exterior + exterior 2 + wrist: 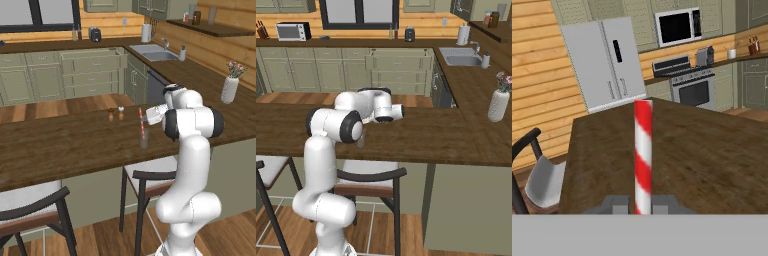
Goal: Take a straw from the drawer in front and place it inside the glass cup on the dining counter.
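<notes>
My gripper [147,118] is shut on the straw [142,122], a red-and-white striped stick held upright over the dining counter [75,145]. In the hand view the straw [643,150] rises straight up between my gripper's [643,209] two dark tips. The straw's lower end meets the outline of the glass cup [144,140], a faint clear tumbler standing on the counter just below my hand; whether the end is inside it I cannot tell. The drawer [93,56] stands pulled open in the sage-green cabinets at the back [401,58].
Two small shakers [116,114] stand on the counter left of the cup. A white vase with flowers [230,88] sits at the counter's right end. Dark-framed stools [149,176] stand under the counter's near edge. A sink [155,53] is at the back right.
</notes>
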